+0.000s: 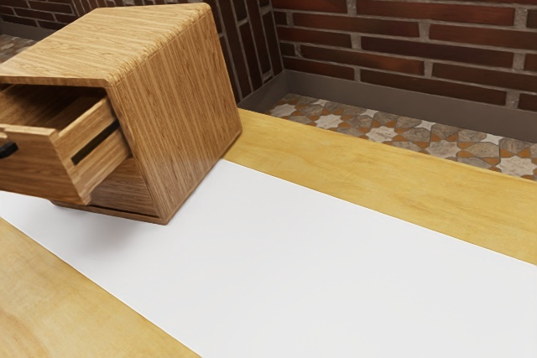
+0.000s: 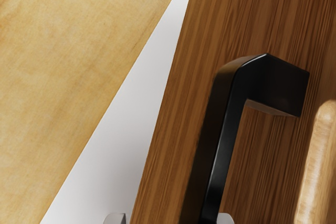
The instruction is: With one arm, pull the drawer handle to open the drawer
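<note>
While you read the exterior view, note a wooden cabinet (image 1: 168, 81) at the upper left of the frame. It stands on the white strip (image 1: 294, 266) that runs across the worktop (image 1: 377, 178) and sits askew to the worktop's edges. Its drawer (image 1: 50, 153) is part way out, pointing toward the exterior view's left, and you can see into it from above. A dark slot runs along the drawer's side. The black handle (image 1: 7, 150) is a sliver at the frame's left edge, on the drawer's face. Behind, at the upper right of the frame, there is a brick wall (image 1: 403, 14) with patterned floor tiles (image 1: 394, 132) at its foot.

In the wrist view the handle is close up. It is a squared black bar with one bent corner, held off the drawer front (image 2: 178, 129) by a short leg. The wood grain of the front runs along the bar. Beside the front lies the white strip, and past that the bare wood of the worktop. On the other side of the handle is a pale blurred wooden shape (image 2: 317, 166), and you cannot tell what it is.

Jaws: you cannot tell from either view whether they are open, closed or gripping the handle.
</note>
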Tool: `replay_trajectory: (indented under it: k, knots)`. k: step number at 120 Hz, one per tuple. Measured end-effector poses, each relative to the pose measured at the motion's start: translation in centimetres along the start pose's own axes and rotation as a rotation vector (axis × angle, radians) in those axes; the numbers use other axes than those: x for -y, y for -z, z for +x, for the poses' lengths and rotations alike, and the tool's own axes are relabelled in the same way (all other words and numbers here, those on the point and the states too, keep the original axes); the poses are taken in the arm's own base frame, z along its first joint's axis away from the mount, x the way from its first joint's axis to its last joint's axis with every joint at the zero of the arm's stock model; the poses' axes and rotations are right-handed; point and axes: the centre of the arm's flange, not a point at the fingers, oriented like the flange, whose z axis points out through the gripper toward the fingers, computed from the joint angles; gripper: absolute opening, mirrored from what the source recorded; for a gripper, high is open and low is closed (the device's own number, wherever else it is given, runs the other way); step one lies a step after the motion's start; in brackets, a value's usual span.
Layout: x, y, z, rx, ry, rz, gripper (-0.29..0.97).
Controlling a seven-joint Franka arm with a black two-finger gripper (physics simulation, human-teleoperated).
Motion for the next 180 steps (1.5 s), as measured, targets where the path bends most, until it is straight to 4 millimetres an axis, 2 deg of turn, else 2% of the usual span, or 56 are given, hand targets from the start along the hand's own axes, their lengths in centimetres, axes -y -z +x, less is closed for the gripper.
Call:
replay_trajectory:
  k: [73,127,180]
  knots:
    - [3.4,2.2,0.6,0.008,0.018,-0.03,0.14]
    - [5.5,3.1,2.3,0.014,0.05,-0.037,0.14]
    - [5.9,3.7,2.1,0.016,0.039,-0.037,0.14]
